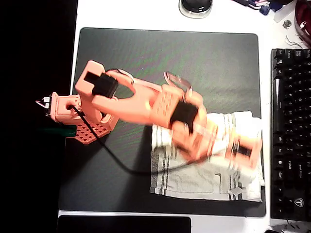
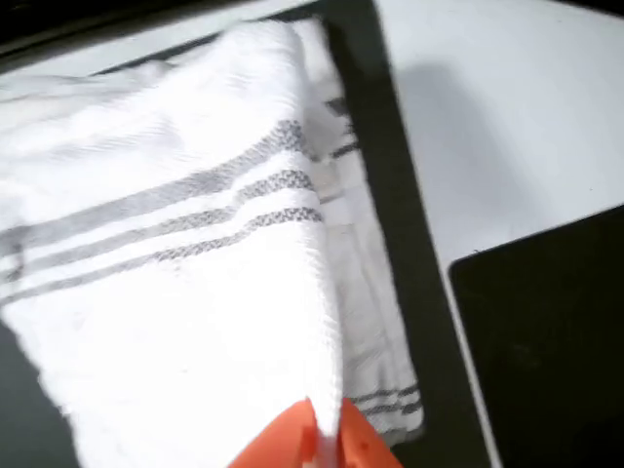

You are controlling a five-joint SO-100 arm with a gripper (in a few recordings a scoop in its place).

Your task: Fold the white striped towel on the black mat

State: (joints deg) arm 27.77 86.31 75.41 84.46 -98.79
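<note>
The white striped towel (image 1: 194, 180) lies on the right part of the black mat (image 1: 170, 58), partly lifted and bunched under my orange arm. My gripper (image 1: 245, 153), blurred by motion, is over the towel's right side near the mat's right edge. In the wrist view the orange fingertips (image 2: 356, 450) are shut on a fold of the towel (image 2: 195, 244), which hangs raised and drapes away from them with its grey stripes showing. A lower layer of cloth lies along the mat's edge (image 2: 390, 195).
A black keyboard (image 1: 291, 131) stands just right of the mat. A smaller black pad (image 1: 124, 224) lies along the front edge. A round black object (image 1: 196, 6) and small clutter sit at the back. The arm's base (image 1: 73, 114) is at the mat's left edge.
</note>
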